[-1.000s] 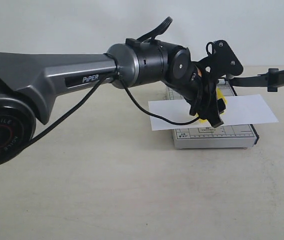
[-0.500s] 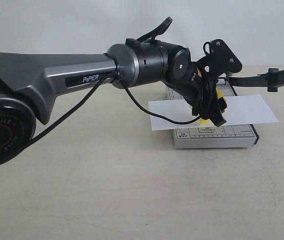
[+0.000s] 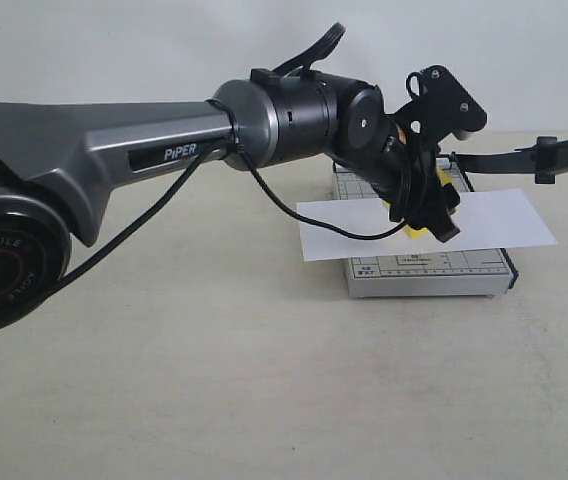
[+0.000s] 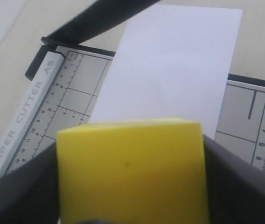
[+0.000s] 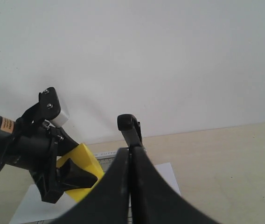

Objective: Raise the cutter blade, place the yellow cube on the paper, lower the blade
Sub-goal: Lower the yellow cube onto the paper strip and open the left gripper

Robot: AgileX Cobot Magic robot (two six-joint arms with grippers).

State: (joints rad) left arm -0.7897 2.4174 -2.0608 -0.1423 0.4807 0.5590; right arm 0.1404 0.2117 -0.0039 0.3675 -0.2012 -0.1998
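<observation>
Yellow cube (image 4: pixel 130 172) fills the left wrist view, clamped between the two dark fingers (image 4: pixel 20 191) of the left gripper (image 3: pixel 429 212). One finger sits on each side face.

- Left wrist view only: the cube hangs over the near end of the paper (image 4: pixel 174 65). "PAPER CUTTER" and "A5" print and ruler marks show on the grey trimmer base (image 4: pixel 72 93). The cutter blade (image 4: pixel 100 18) crosses a corner as a dark bar.
- Exterior view only: the paper lies across the trimmer base and overhangs it on both sides. The left arm reaches across and mostly hides the cube, so only yellow slivers show. The blade is lifted clear of the base, roughly level, running off to the right edge. The base sits on a beige table (image 3: pixel 214 380).
- Right wrist view only: the right gripper (image 5: pixel 130 151) has its fingers pressed together, with the black blade end poking out past the tips — it looks pinched on the blade, though the contact itself is hard to see. The cube also shows side-on here, in the left claw.

Whether the cube touches the paper, I can't tell — no view shows its underside.
</observation>
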